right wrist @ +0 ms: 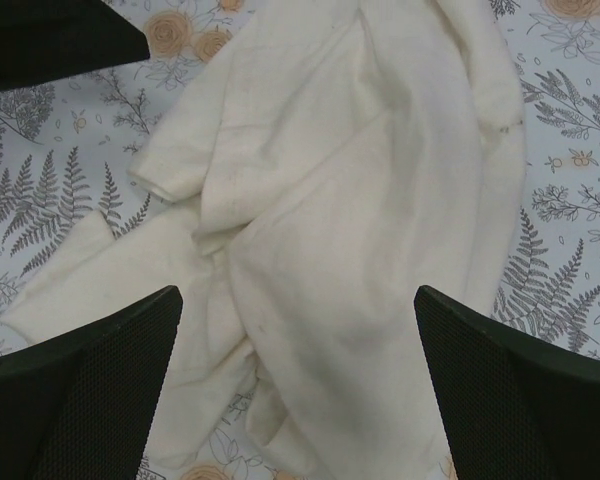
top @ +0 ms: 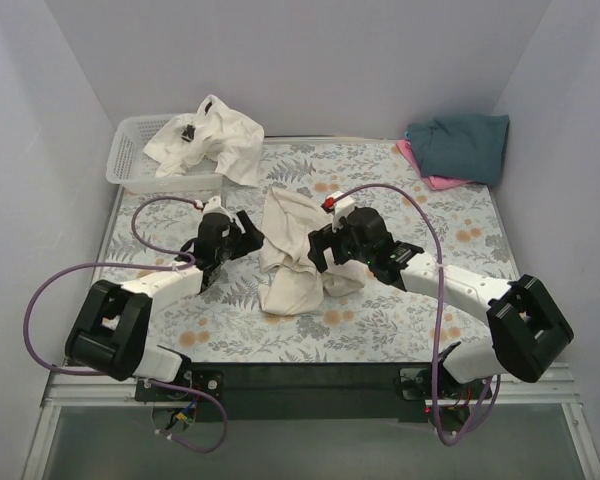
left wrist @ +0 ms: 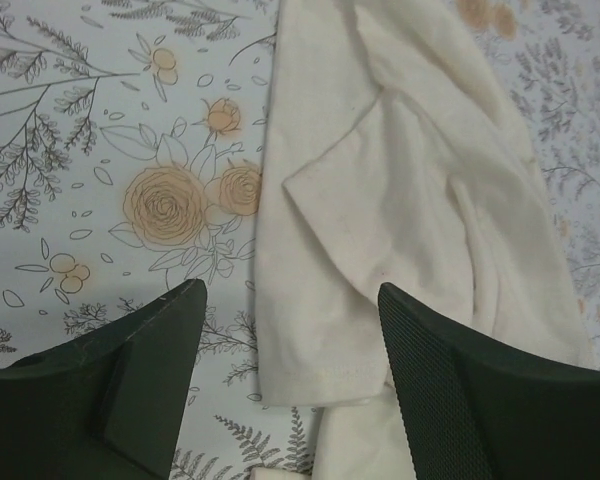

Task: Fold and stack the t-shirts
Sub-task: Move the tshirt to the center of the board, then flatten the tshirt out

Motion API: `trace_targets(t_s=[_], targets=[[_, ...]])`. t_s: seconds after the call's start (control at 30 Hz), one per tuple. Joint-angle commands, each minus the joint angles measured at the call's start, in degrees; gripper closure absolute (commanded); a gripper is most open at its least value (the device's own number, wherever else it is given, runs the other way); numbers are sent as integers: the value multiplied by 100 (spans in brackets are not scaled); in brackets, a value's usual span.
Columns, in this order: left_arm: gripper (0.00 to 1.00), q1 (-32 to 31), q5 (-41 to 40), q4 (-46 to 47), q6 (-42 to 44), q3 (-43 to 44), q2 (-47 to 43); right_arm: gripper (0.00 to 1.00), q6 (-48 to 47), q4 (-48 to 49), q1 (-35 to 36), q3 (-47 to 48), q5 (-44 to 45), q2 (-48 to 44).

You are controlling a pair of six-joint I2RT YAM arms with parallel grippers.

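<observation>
A crumpled cream t-shirt (top: 290, 258) lies bunched lengthwise in the middle of the floral table. My left gripper (top: 248, 232) is open just left of it; in the left wrist view (left wrist: 290, 300) it stands open over the shirt's sleeve hem (left wrist: 315, 365). My right gripper (top: 320, 250) is open above the shirt's right side; in the right wrist view (right wrist: 298, 300) the cream cloth (right wrist: 350, 260) fills the space between its fingers. A folded dark teal t-shirt (top: 462, 146) lies on a pink one (top: 425, 172) at the back right. More cream t-shirts (top: 212, 136) spill from the basket.
A white lattice basket (top: 130, 160) stands at the back left corner. White walls enclose the table on the left, back and right. Purple cables loop beside both arms.
</observation>
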Motion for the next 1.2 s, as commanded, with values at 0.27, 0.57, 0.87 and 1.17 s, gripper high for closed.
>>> trace_targets(t_s=[0.27,0.57,0.87,1.17], targets=[[55,-6,199,212,-152,43,658,10,-129,284,118,357,454,113],[57,-199,216,-306,-152,114,817,9,-112,284,118,366,472,166],[59,-524,-3,-824,-135,132,738,10,-85,275,118,296,516,113],[77,-639,-188,-1044,-222,-88,527,10,-111,284,162,445,332,315]])
